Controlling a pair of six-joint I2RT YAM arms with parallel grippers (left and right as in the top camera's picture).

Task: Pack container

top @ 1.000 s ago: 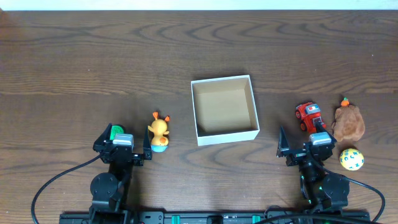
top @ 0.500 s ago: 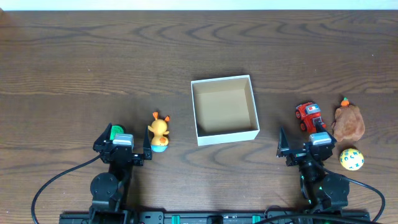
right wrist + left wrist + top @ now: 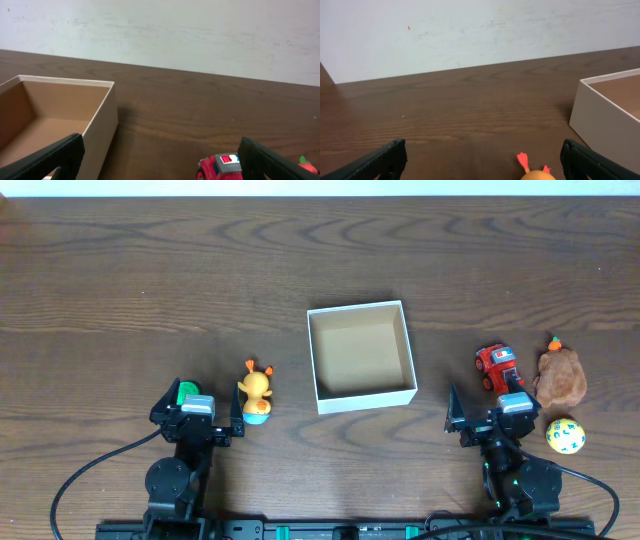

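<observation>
The box (image 3: 366,396) sits empty at the centre of the overhead view, open side up on the tabletop (image 3: 150,280), so packing has not begun. Both left fingers (image 3: 380,159) and right fingers (image 3: 50,155) are spread wide and grasp nothing. The likeliest first pick is the truck; the duck (image 3: 256,392) is just beside the left arm. In the left wrist view only its crest shows, low and right of centre, so the arm should shift that way until the duck lies squarely between the fingers. It should then close on the round body rather than the crest. The truck (image 3: 497,366) suits the right arm likewise. The box's walls look thin and light, so each toy should be carried clear over the rim and released low inside. A nudge could slide the box.
</observation>
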